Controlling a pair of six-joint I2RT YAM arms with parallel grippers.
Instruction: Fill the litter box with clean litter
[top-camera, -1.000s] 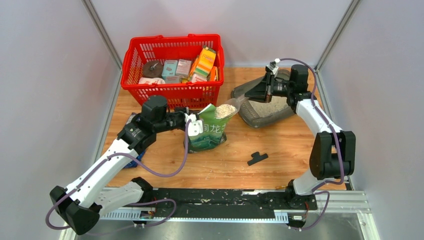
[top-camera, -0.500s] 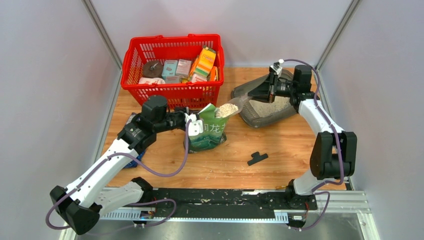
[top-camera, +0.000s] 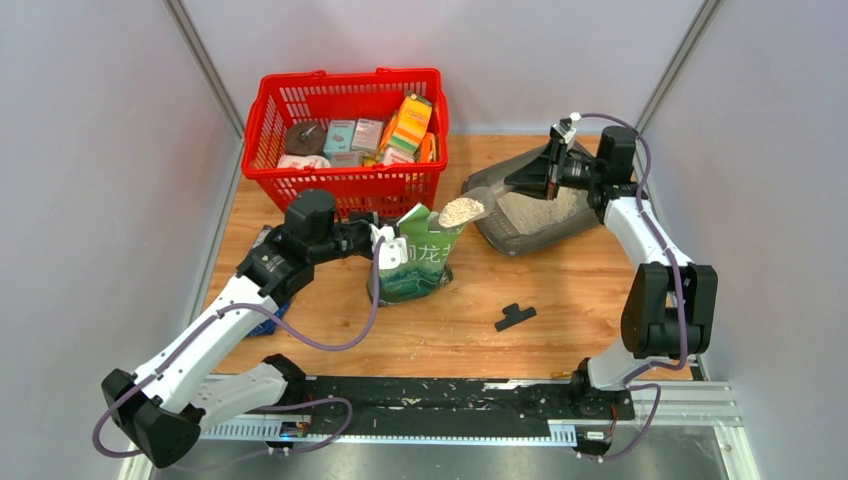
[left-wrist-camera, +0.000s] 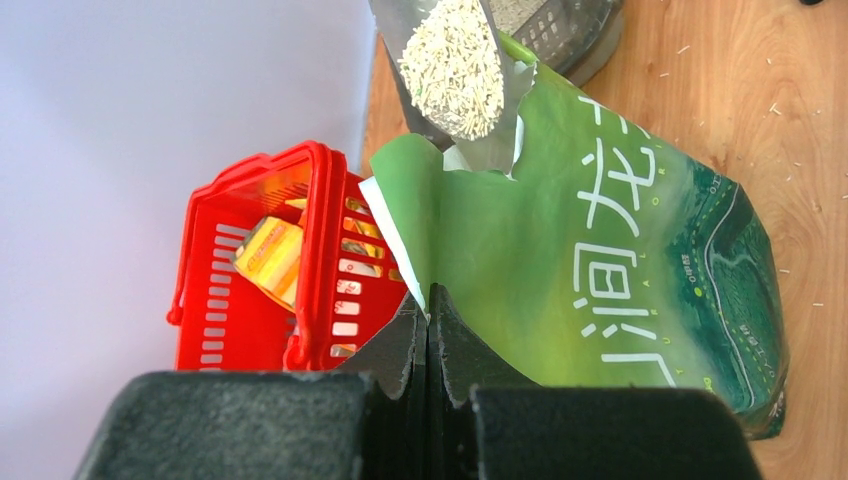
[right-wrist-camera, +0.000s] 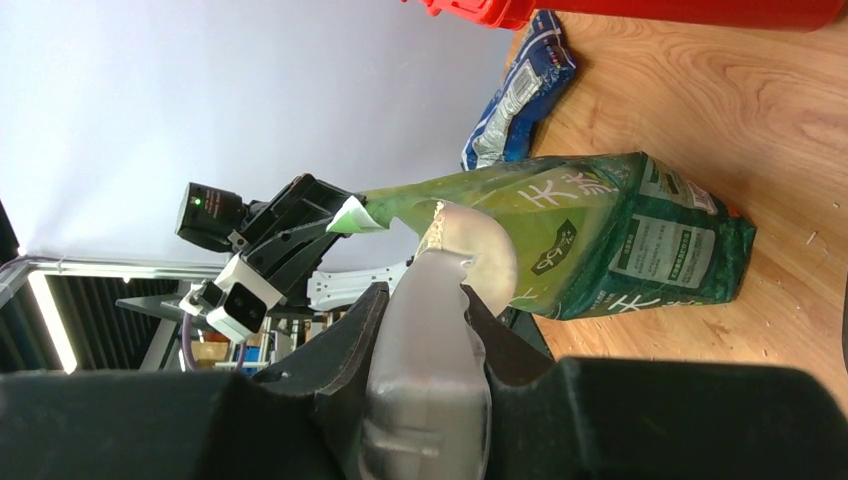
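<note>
**Top external: loaded scoop is off the pouch, heading for the box**

Top view vs a sec ago: the right gripper (top-camera: 538, 178) has pulled back toward the R wall and risen a bit, taking the clear scoop (top-camera: 468, 208) with it. The scoop bowl still hangs just past the green pouch's upper R corner, between pouch and litter box (top-camera: 508, 246). It carries a heaped load of clean litter (top-camera: 459, 212), level enough that nothing seems to be spilling, though at this res I can't rule out a few stray grains.

R jaws are clamped on the scoop handle, clear in the wrist cam. The left gripper (left-wrist-camera: 428, 305) hasn't budged: jaws pinched flat on the pouch's torn top flap, holding it upright and open.

The litter box sits at the far R of the table (top-camera: 560, 300), just R of the red basket (top-camera: 350, 76), lying flat. A pale layer already covers part of its floor, approx the R half; dark plastic shows at the L end.

Meaning for the task: scooping phase of this cycle looks done, transfer is under way. Next is prob. carry over the rim, then tip. More scoops likely needed.
</note>
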